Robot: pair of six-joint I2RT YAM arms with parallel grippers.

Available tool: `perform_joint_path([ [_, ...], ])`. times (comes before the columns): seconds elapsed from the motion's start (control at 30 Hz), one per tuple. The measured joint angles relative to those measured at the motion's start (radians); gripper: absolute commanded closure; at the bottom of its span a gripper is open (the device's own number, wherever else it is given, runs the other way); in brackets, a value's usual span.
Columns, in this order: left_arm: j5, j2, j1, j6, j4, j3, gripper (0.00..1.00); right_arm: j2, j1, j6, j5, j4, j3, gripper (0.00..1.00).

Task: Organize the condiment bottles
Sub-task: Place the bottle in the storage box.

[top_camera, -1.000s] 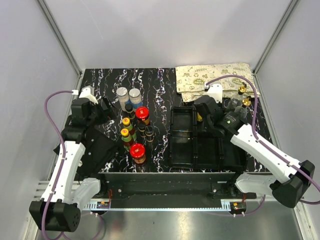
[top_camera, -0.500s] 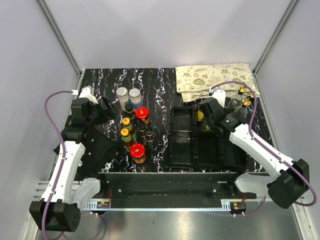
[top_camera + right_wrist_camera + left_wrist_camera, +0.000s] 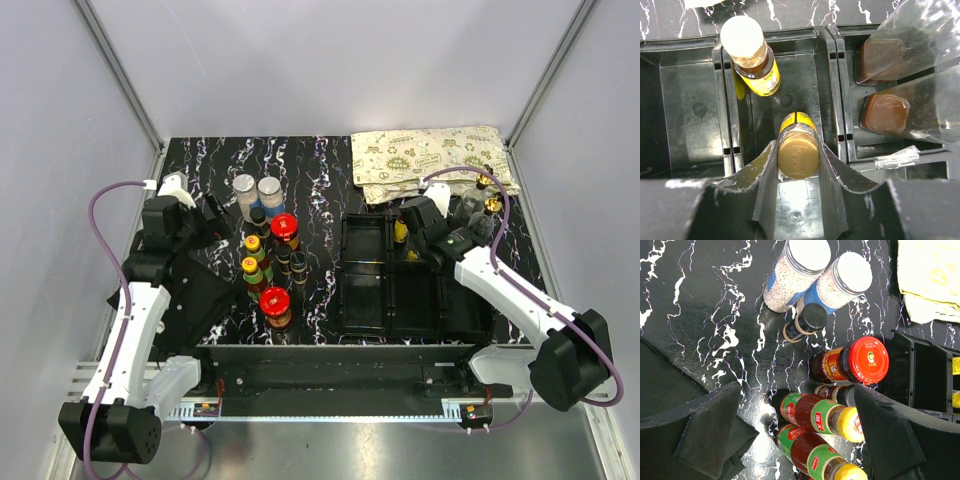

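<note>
Over the tray, three o'clock: gold-capped bottle swung in!
Right tool clamped on it, nearly stowed; left tool apart.

Top view: even, diffuse light from above, white walls bright, shadows short and soft. Black surface stays dark, its white veins crisp. Left wrist view: hot spot on the red lid, white caps nearly blown out. Right wrist view is dimmer down in the tray, with glare streaks on the glass bottles. Fingers of my right pincer blur near the lens, gold-capped bottle sharp; left pincer same blur.
</note>
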Motion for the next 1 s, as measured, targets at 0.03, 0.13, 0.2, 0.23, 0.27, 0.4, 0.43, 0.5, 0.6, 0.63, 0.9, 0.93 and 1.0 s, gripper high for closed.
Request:
perform_joint_path([
  [0.03, 0.000, 0.000, 0.000, 0.000, 0.000, 0.000, 0.01, 0.000, -0.003, 0.001, -0.002, 0.007, -0.005, 0.85],
  [0.13, 0.005, 0.000, 0.000, 0.000, 0.000, 0.000, 0.01, 0.001, -0.009, 0.002, -0.002, 0.029, -0.020, 0.68],
  [0.2, 0.016, 0.000, 0.000, 0.000, 0.000, 0.000, 0.01, 0.001, -0.013, 0.002, -0.004, 0.039, -0.023, 0.61],
  [0.23, 0.021, 0.000, 0.000, 0.000, 0.000, 0.000, 0.01, 0.001, -0.013, 0.002, -0.006, 0.045, -0.024, 0.51],
  [0.27, 0.027, 0.001, 0.000, 0.000, 0.000, 0.000, 0.01, 0.001, -0.013, 0.003, -0.008, 0.050, -0.026, 0.49],
  [0.4, 0.045, 0.008, 0.000, 0.000, 0.000, 0.000, 0.01, 0.001, -0.014, 0.007, -0.022, 0.068, -0.026, 0.33],
  [0.43, 0.050, 0.009, 0.000, 0.000, 0.000, 0.000, 0.01, 0.001, -0.014, 0.008, -0.024, 0.072, -0.026, 0.29],
  [0.5, 0.055, 0.011, 0.000, 0.000, 0.001, 0.000, 0.01, 0.000, -0.014, 0.003, -0.027, 0.077, -0.026, 0.18],
  [0.6, 0.060, 0.014, 0.000, 0.001, 0.001, 0.000, 0.01, -0.006, -0.014, -0.002, -0.028, 0.080, -0.026, 0.09],
  [0.63, 0.061, 0.015, 0.000, 0.001, 0.001, 0.000, 0.01, -0.012, -0.014, -0.004, -0.029, 0.080, -0.026, 0.08],
  [0.9, 0.076, 0.035, 0.000, -0.001, 0.002, 0.000, 0.02, -0.111, -0.015, -0.014, -0.053, 0.073, -0.023, 0.04],
  [0.93, 0.082, 0.037, 0.000, -0.005, 0.003, 0.001, 0.02, -0.126, -0.015, -0.016, -0.056, 0.072, -0.021, 0.04],
  [1.0, 0.093, 0.041, -0.003, -0.010, 0.003, 0.003, 0.04, -0.152, -0.016, -0.020, -0.081, 0.066, -0.013, 0.04],
])
